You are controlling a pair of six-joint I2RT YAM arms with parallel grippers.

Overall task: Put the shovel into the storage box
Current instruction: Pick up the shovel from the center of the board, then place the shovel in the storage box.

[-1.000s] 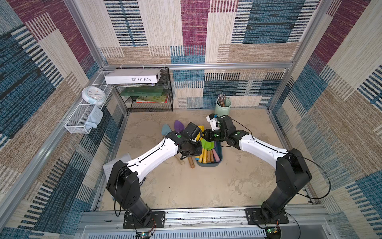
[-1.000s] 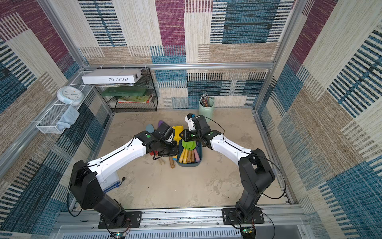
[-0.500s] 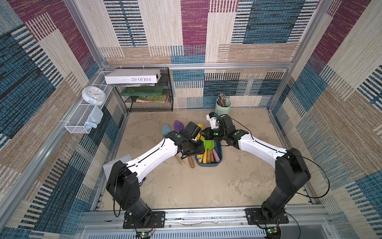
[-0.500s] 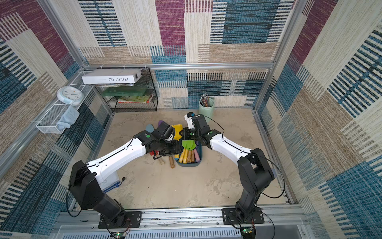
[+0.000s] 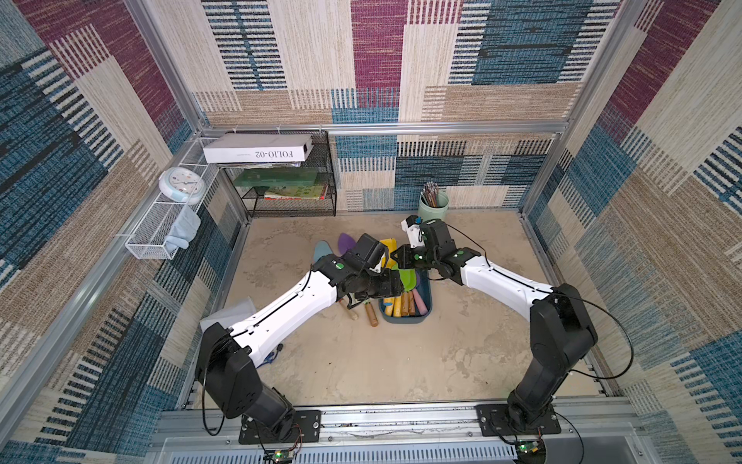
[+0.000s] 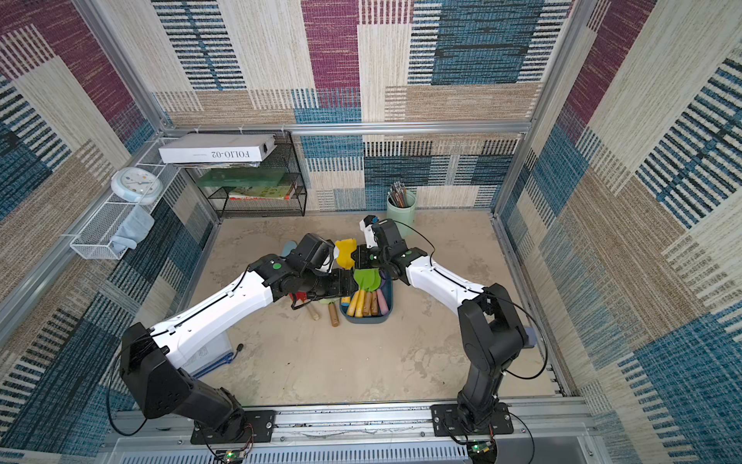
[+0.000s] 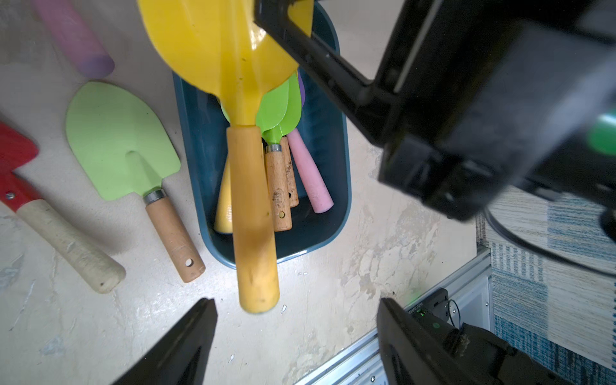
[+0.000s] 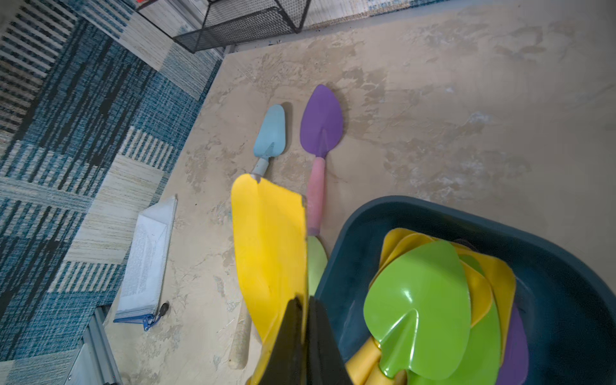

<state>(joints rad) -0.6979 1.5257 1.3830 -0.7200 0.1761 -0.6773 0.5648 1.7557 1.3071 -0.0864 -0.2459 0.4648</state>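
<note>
A yellow shovel [image 7: 246, 186] with a yellow handle hangs over the dark teal storage box [image 7: 340, 160]. Its handle end reaches past the box's rim. My right gripper [image 8: 306, 300] is shut on the edge of the yellow blade [image 8: 266, 240]. My left gripper [image 7: 296, 303] is open, jaws wide apart, with the handle end just ahead of them and untouched. The box [image 5: 405, 319] holds several shovels, green, yellow and pink-handled. In both top views the two grippers, left [image 6: 349, 287] and right [image 6: 355, 257], meet over the box's far end.
Loose shovels lie on the floor left of the box: light green [image 7: 123, 140], red [image 7: 16, 156], purple [image 8: 320, 120], light blue [image 8: 271, 131]. A mint cup [image 5: 433, 205] and a black wire shelf [image 5: 289, 189] stand at the back wall. A white pouch [image 8: 146, 260] lies near the left wall.
My left jaws have spread open and let go of the yellow shovel's handle. My right jaws have closed on its blade. Both arms have hardly shifted.
</note>
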